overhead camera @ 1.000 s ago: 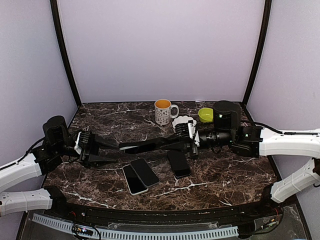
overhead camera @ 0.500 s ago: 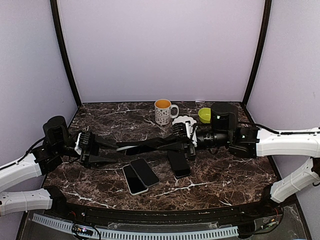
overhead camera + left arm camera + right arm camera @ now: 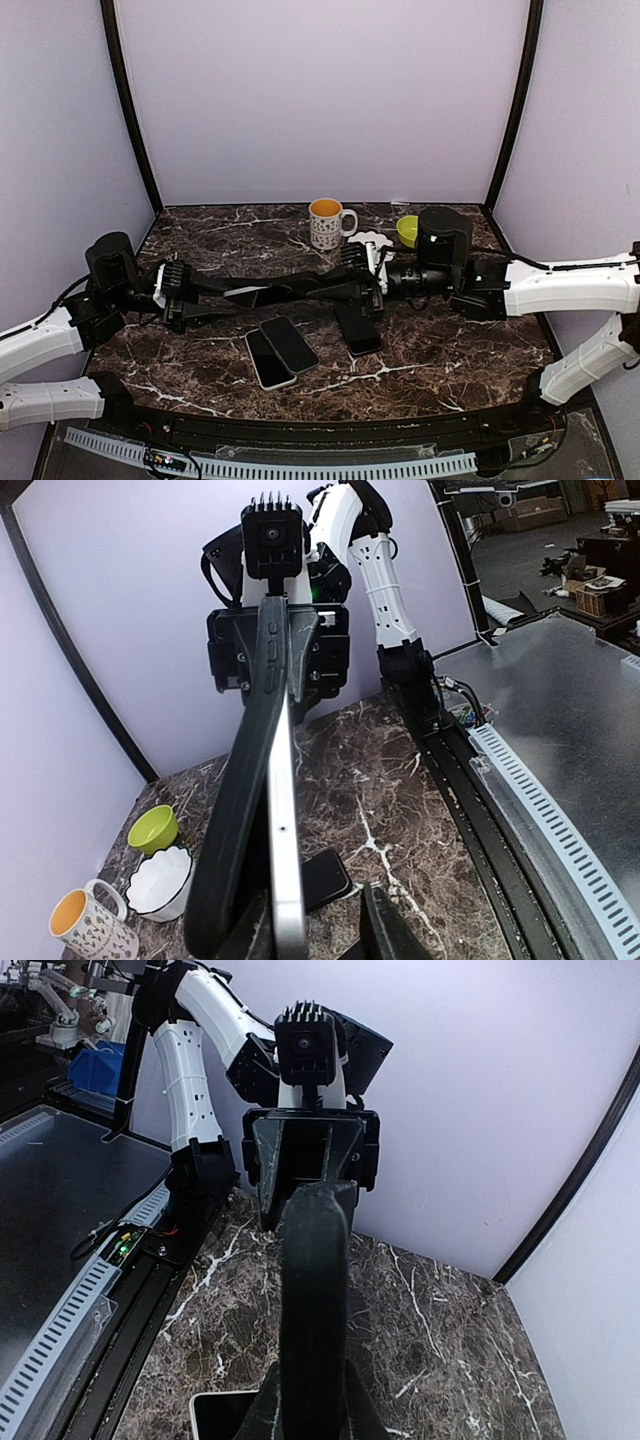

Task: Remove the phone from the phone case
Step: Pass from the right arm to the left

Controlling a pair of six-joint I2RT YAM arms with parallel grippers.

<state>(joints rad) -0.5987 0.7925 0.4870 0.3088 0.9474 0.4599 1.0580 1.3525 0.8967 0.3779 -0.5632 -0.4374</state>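
A phone in a black phone case [image 3: 300, 288] hangs level above the table between my two grippers. In the left wrist view the phone's silver edge [image 3: 284, 860] shows, and the black case [image 3: 238, 810] bows away from it on the left. The near end lies between the fingers of my left gripper [image 3: 318, 938], which is open. A gap separates its right finger [image 3: 385, 935] from the phone; its other finger is hidden. My right gripper [image 3: 312, 1415] is shut on the far end of the case [image 3: 315, 1290].
Two phones [image 3: 268, 360] [image 3: 289, 343] lie face up near the front. A black phone [image 3: 357, 328] lies under the right gripper. A mug [image 3: 325, 222], a white bowl [image 3: 374, 241] and a green bowl [image 3: 408, 230] stand at the back.
The right gripper has shifted slightly left with the case end. The left gripper's jaws have narrowed around the near end.
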